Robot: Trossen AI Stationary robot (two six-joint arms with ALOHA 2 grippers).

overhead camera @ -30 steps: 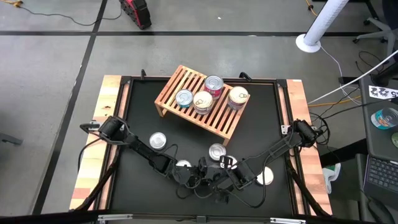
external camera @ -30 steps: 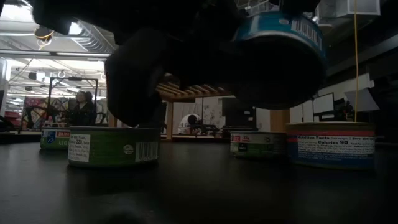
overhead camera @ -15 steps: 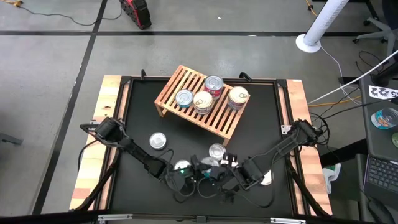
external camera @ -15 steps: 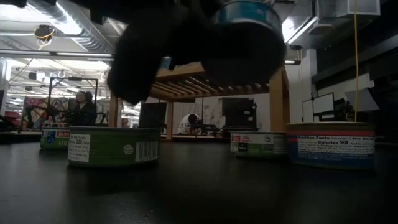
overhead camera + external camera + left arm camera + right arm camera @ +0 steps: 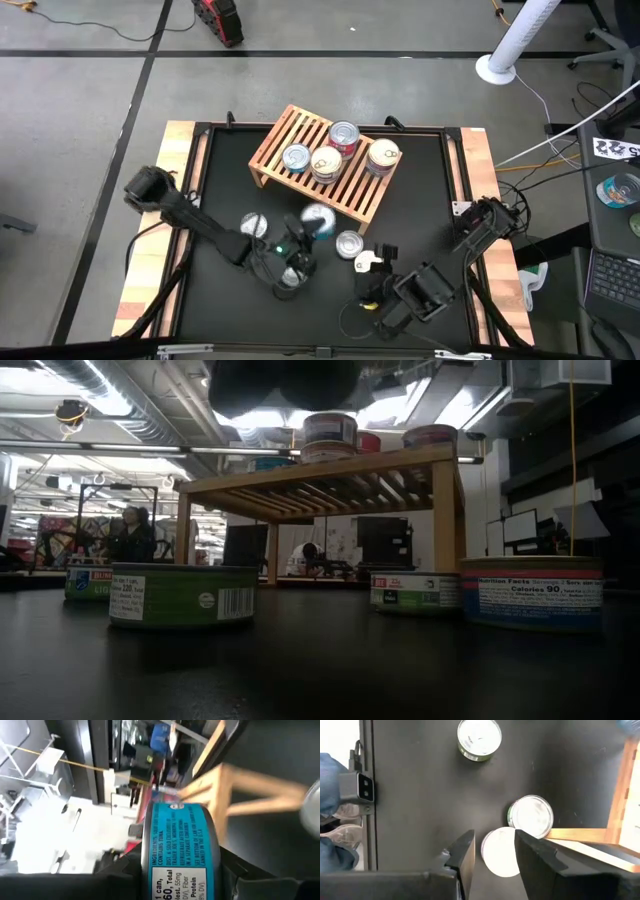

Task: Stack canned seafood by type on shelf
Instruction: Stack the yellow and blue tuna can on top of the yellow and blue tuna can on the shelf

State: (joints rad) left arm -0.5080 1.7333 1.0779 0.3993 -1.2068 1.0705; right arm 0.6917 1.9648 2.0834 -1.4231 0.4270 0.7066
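While the left gripper [image 5: 308, 228] is holding a blue-labelled can [image 5: 179, 851] roughly level between its fingers, it is hanging just in front of the shelf [image 5: 290, 135], above the desk [image 5: 420, 200]. The right gripper [image 5: 368, 262] is standing with its fingers [image 5: 462, 857] apart and holding nothing, low near the front of the desk, with a pale-lidded can [image 5: 501, 852] lying on the desk between them in the right wrist view.

Four cans are sitting on the shelf: a silver-lidded one [image 5: 296, 157], a cream one [image 5: 326, 162], a red one [image 5: 343, 134] and another cream one [image 5: 384, 152]. In the overhead view, cans on the desk are showing at the left [image 5: 254, 227], centre [image 5: 349, 244] and just right of centre; others may be hidden by the arms. The shelf is lying just beyond the held can, well apart from the right gripper.
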